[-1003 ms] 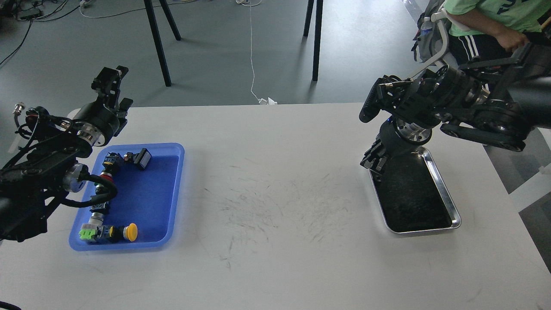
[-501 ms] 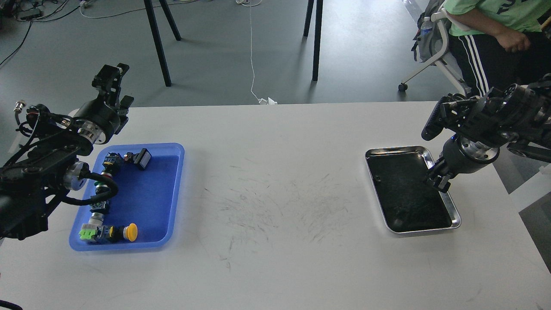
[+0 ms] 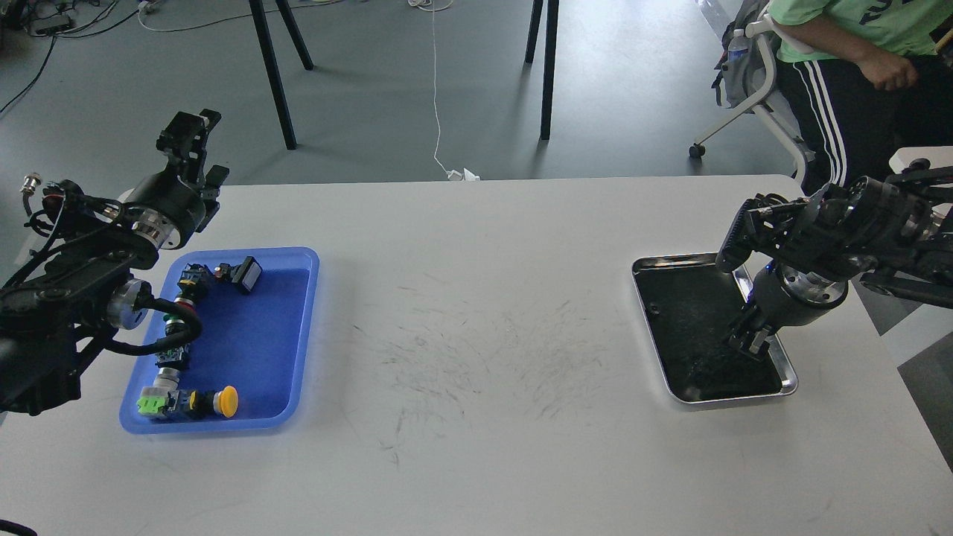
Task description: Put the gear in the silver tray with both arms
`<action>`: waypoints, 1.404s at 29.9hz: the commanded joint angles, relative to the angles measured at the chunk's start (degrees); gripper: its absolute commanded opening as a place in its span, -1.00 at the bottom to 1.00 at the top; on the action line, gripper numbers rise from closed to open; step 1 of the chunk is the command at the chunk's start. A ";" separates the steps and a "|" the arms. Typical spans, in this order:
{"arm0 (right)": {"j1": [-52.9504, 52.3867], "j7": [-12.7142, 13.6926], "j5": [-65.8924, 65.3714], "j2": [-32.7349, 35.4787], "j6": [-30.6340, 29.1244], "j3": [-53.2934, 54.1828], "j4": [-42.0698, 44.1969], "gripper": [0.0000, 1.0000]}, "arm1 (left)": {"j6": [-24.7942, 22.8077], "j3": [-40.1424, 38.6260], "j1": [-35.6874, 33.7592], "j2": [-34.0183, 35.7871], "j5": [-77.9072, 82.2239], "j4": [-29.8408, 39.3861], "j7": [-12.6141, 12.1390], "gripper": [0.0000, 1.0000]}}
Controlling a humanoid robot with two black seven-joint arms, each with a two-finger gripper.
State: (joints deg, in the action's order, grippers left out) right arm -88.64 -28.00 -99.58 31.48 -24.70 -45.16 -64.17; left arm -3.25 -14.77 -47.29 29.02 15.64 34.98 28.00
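**Right gripper low over the silver tray on a scuffed white table**

The right gripper (image 3: 750,341) points down over the silver tray's (image 3: 788,380) right side; it is too dark to tell whether its fingers are apart or together. The left gripper (image 3: 187,134) is raised beyond the blue tray (image 3: 304,335) of push-button parts, its fingers wide apart. The white table (image 3: 476,417) carries dark scratch marks at its centre. Behind lie grey floor, black stand legs (image 3: 272,71), a white cable (image 3: 435,82), and a seated person (image 3: 849,45).
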 commanded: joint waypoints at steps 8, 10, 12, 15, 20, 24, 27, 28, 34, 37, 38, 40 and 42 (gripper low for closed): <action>-0.04 0.00 0.52 -0.02 0.09 0.94 1.15 0.25 | 0.09 0.00 0.09 0.07 0.00 0.00 0.00 0.96; -0.21 0.00 1.22 -0.10 0.09 2.87 2.02 0.37 | 0.00 0.00 0.09 0.07 0.00 0.00 0.00 0.96; -0.04 0.00 1.93 -0.11 -0.17 6.82 3.51 0.38 | 0.00 0.00 0.18 0.16 -0.09 0.00 0.00 0.96; 1.54 0.00 4.90 -0.19 -0.18 14.02 6.67 0.53 | -0.52 -0.09 0.18 1.04 -1.05 0.17 0.00 0.96; 3.82 0.00 13.69 -2.82 -0.35 26.24 15.36 0.67 | -1.40 0.00 0.18 2.01 -2.37 0.35 0.00 0.96; 6.19 0.00 19.67 -7.30 0.61 32.84 22.57 0.68 | -4.47 -0.44 0.27 2.36 -3.33 0.61 0.00 0.96; 8.22 0.00 21.53 -8.72 2.45 37.32 25.75 0.70 | -11.67 -1.14 0.44 4.37 -4.65 0.26 0.00 0.96; 8.83 0.00 21.62 -8.72 2.90 38.38 25.93 0.70 | -12.91 -1.75 0.53 4.99 -5.09 0.26 0.00 0.95; 11.91 0.00 21.71 -8.81 4.66 42.86 26.72 0.70 | -11.95 -7.81 0.62 4.82 -7.20 0.79 0.00 0.87; 12.97 0.00 22.23 -9.16 5.36 46.90 28.30 0.70 | -10.29 -11.42 2.19 2.28 -9.22 1.05 0.00 0.91; 13.49 0.00 23.45 -9.68 5.62 48.74 28.91 0.70 | -10.11 -11.77 2.37 1.66 -9.84 1.05 0.00 0.99; 14.46 0.00 27.57 -11.26 6.15 51.56 29.62 0.70 | -9.67 -12.13 2.20 1.04 -10.11 0.62 0.00 0.99; 14.81 0.00 31.88 -11.62 6.59 52.62 30.59 0.70 | -9.14 -12.22 2.11 0.78 -10.19 0.61 0.00 0.99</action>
State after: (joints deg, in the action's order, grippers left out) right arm -74.63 -27.99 -73.37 20.86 -18.78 5.05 -34.87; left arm -13.09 -26.62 -45.13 30.41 5.74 35.76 28.00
